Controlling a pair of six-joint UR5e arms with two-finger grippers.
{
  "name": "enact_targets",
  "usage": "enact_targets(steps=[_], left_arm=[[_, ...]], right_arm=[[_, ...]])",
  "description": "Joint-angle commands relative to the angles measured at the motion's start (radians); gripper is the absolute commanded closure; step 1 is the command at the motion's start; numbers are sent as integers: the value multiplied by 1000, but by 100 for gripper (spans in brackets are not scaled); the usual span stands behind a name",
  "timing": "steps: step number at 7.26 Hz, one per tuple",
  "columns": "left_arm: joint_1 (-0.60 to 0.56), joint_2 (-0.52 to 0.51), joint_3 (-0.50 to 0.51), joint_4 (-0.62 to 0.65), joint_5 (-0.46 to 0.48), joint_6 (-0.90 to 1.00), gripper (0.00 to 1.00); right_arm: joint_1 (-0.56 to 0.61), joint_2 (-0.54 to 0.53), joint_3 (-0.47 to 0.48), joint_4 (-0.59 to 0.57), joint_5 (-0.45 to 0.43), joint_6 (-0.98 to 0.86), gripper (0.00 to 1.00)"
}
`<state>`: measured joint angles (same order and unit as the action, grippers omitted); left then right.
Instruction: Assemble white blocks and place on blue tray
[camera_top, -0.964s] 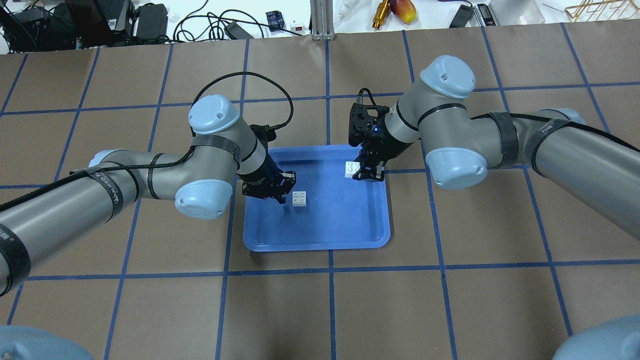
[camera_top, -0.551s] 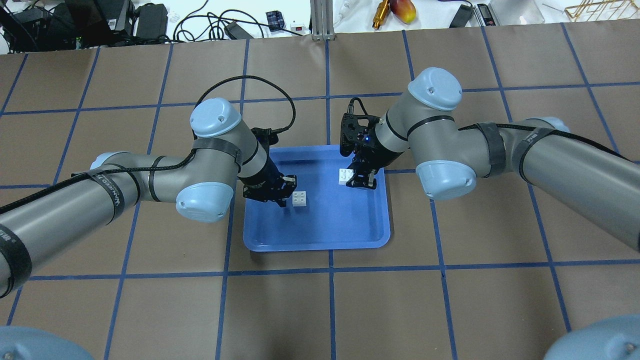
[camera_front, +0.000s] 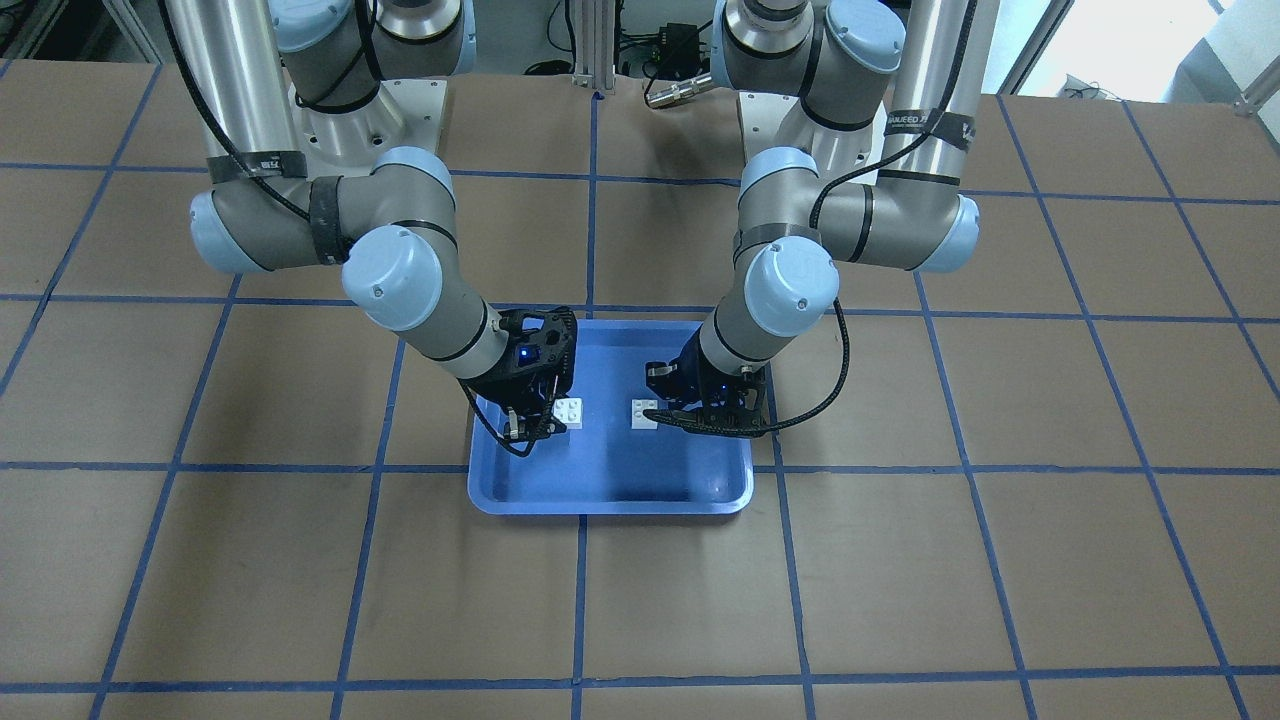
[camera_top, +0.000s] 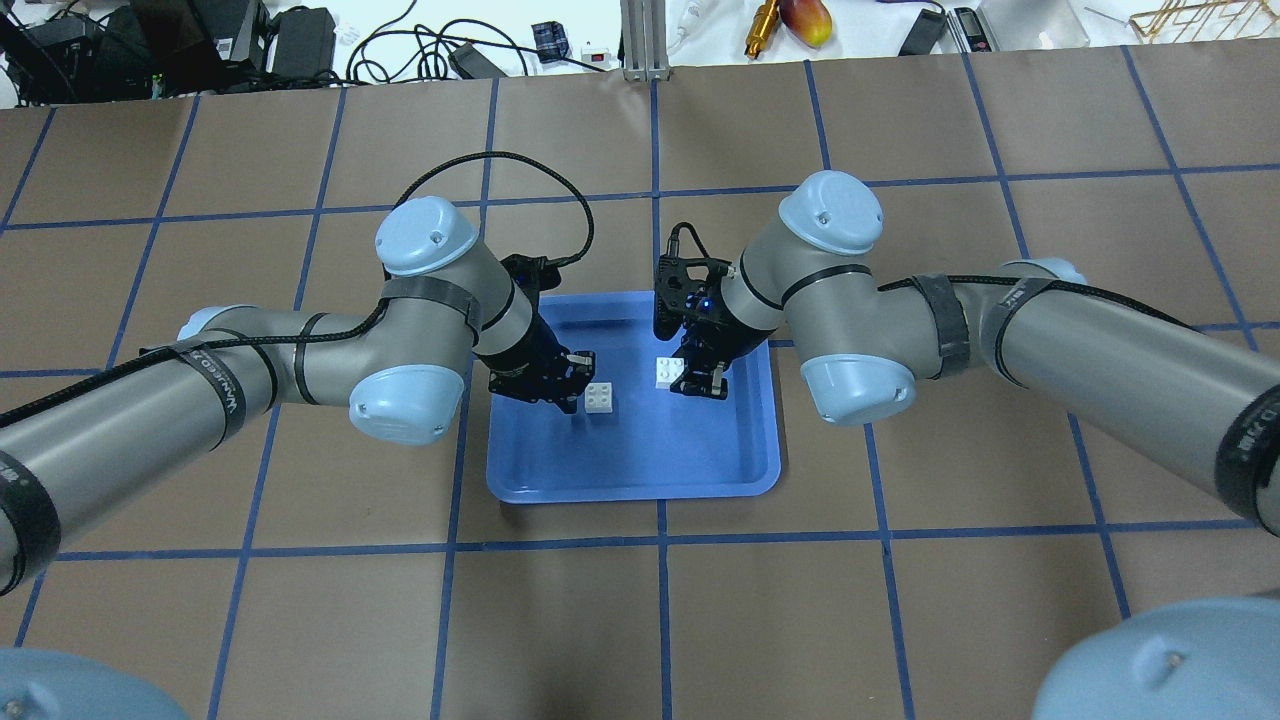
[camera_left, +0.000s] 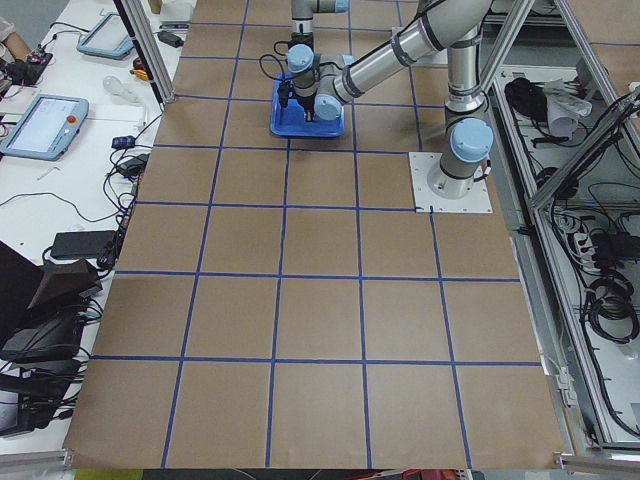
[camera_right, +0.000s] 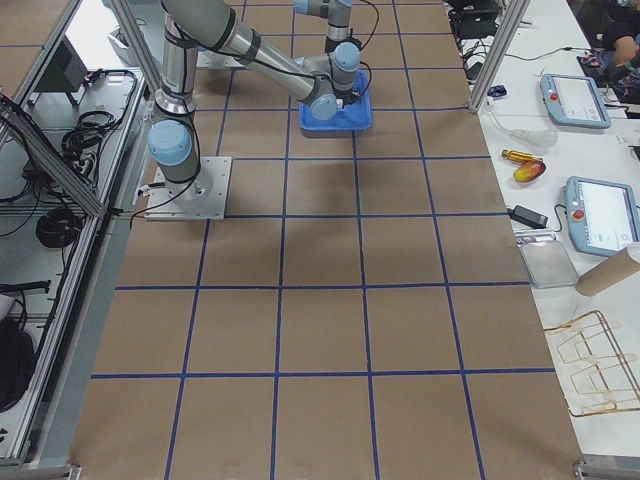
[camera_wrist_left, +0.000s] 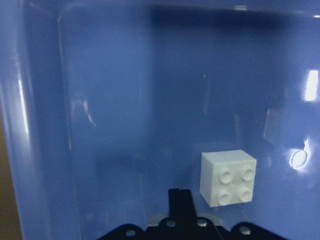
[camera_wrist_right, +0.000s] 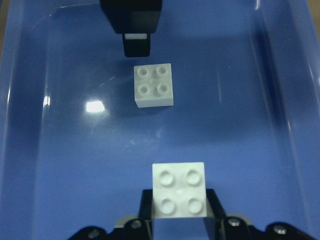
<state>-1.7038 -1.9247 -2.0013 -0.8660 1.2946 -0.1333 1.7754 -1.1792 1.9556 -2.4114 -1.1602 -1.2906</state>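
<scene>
The blue tray (camera_top: 650, 455) lies mid-table, also in the front view (camera_front: 610, 492). One white block (camera_top: 599, 397) rests on its floor, studs up, also in the front view (camera_front: 645, 414) and both wrist views (camera_wrist_left: 227, 177) (camera_wrist_right: 153, 85). My left gripper (camera_top: 573, 396) is shut and empty, just left of that block; its fingers (camera_wrist_left: 180, 200) show together. My right gripper (camera_top: 682, 381) is shut on a second white block (camera_top: 667, 372) (camera_wrist_right: 179, 189), studs up, low over the tray and a short way right of the resting block.
The brown table (camera_top: 900, 560) carries a blue tape grid. Both arms' elbows hang beside the tray, the left (camera_top: 405, 400) and the right (camera_top: 855, 385). Cables and tools (camera_top: 420, 40) lie beyond the far edge.
My right gripper has carried its white block leftward and nearer, toward the resting block. My left gripper has hardly moved.
</scene>
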Motion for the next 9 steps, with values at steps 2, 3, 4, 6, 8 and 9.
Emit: enact_targets(steps=[2,3,4,6,8,9], left_arm=[[1,-8,0,1,-18,-9,100],[3,-11,0,1,-18,-5,100],[3,-11,0,1,-18,-11,100],[3,-11,-4,-2,-18,-14,100],[1,-11,-2,-1,-18,-43,100],[1,-11,-4,-4,-18,-46,100]], right_arm=[[33,21,-6,-15,-39,63,100],[33,29,-4,-49,-39,103,100],[41,30,-6,-57,-38,135,100],[59,32,-21,-58,-39,134,100],[75,56,-23,-64,-42,134,100],[94,90,-24,-125,-65,152,100]])
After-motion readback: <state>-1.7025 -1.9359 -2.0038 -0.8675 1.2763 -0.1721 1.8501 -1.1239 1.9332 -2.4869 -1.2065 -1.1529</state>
